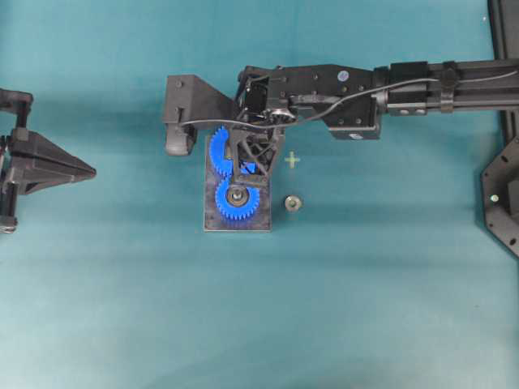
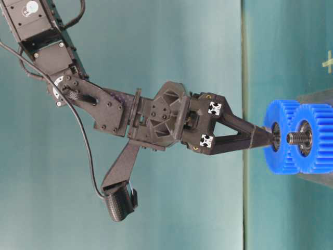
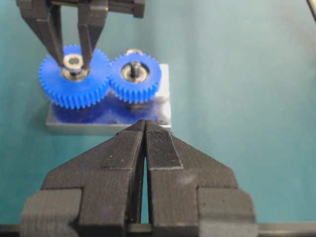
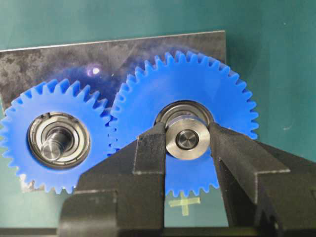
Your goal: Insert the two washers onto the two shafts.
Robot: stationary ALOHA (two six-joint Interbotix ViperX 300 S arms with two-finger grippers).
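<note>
My right gripper is shut on the washer, a small silver ring pinched between both fingers. It sits at the centre of the larger blue gear, just above its bearing. The dark end of the shaft shows in the washer's hole. From the left wrist view the right gripper's fingers come down onto that gear's hub, with the washer between them. Seen from overhead, the right gripper hangs over the gears. My left gripper is shut and empty at the far left, away from the plate.
A smaller blue gear with its own bare shaft meshes with the large one on the metal baseplate. Another small metal ring lies on the table right of the baseplate, below a yellow tape cross.
</note>
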